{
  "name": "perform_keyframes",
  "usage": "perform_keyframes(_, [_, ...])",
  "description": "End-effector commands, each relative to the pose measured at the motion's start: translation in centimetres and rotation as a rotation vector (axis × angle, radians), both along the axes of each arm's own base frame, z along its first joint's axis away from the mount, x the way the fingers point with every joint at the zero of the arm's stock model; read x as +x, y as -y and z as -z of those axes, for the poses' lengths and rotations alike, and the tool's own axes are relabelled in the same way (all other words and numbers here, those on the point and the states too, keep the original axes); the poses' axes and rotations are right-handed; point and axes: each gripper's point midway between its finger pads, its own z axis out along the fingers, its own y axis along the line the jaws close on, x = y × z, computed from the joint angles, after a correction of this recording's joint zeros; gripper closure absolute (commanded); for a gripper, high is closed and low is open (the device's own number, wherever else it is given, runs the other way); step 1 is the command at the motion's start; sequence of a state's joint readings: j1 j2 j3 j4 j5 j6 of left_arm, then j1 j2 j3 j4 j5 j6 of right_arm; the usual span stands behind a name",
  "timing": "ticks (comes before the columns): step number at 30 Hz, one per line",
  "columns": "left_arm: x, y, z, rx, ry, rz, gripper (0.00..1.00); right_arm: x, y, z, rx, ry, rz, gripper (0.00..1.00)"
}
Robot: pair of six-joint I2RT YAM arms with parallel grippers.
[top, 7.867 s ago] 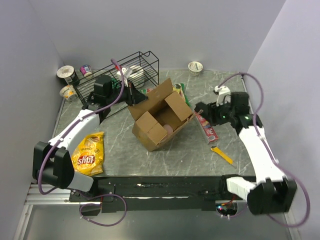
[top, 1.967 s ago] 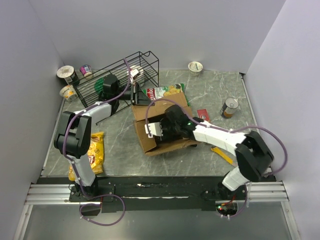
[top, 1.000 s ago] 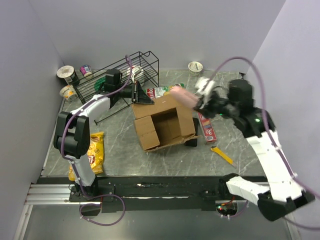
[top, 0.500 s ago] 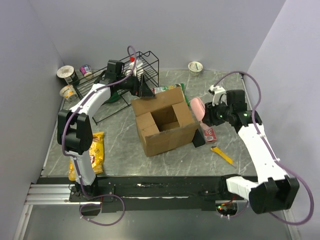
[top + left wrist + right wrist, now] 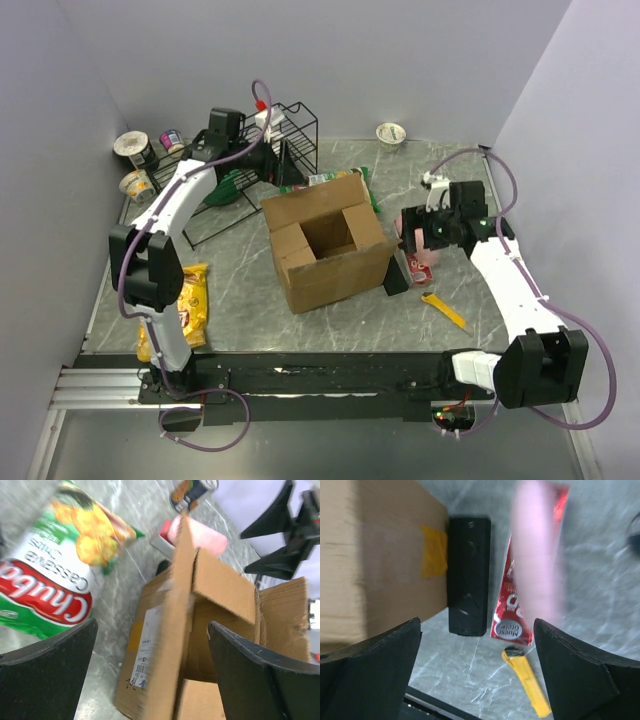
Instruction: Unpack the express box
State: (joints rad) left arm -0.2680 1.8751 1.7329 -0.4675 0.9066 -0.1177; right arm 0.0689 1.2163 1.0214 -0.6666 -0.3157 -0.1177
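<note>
The express box point(image 5: 325, 243), brown cardboard, stands upright mid-table with its flaps open; its inside looks empty from above. My left gripper point(image 5: 284, 170) hovers open just behind its far-left corner, and the left wrist view shows the box's labelled side point(image 5: 150, 630) between the spread fingers, untouched. My right gripper point(image 5: 411, 235) is open to the box's right. Under it a blurred pink pack point(image 5: 537, 555) hangs loose over a red packet point(image 5: 517, 612), held by nothing. The pink pack point(image 5: 424, 252) also shows from above.
A black block point(image 5: 467, 575) lies against the box's right side, a yellow utility knife point(image 5: 443, 310) in front of it. A green chips bag point(image 5: 50, 575) lies behind the box by a wire rack point(image 5: 235, 150). A yellow chips bag point(image 5: 185, 305) lies front left. Cups point(image 5: 135, 150) stand back left.
Both grippers have opened. The left let go of the box's flap and drew back towards the rack. The right released the pink pack, which dropped beside the box.
</note>
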Motion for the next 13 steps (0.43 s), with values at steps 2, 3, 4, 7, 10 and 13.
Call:
perform_keyframes(2, [-0.4, -1.5, -9.3, 0.019, 0.241, -0.085, 0.04, 2.0, 1.7, -9.4, -0.022, 0.185, 0.131, 0.00])
perform_keyframes(3, [-0.6, -1.9, -10.4, 0.025, 0.267, -0.103, 0.04, 2.2, 3.5, -11.5, -0.070, 0.216, 0.235, 0.00])
perform_keyframes(4, [-0.6, -2.2, -11.2, 0.029, 0.291, -0.121, 0.04, 2.3, 4.1, -12.6, -0.060, 0.223, 0.312, 0.00])
perform_keyframes(7, [-0.6, -4.1, -13.4, 0.043, 0.370, -0.212, 0.04, 2.9, 5.8, -18.1, -0.097, 0.326, 0.407, 0.00])
perform_keyframes(10, [-0.3, -6.1, -14.3, 0.056, 0.393, -0.297, 0.04, 3.9, 6.5, -22.6, -0.120, 0.395, 0.429, 0.00])
perform_keyframes(13, [0.5, -7.6, -15.0, 0.062, 0.396, -0.371, 0.04, 4.6, 7.6, -27.2, -0.133, 0.493, 0.488, 0.00])
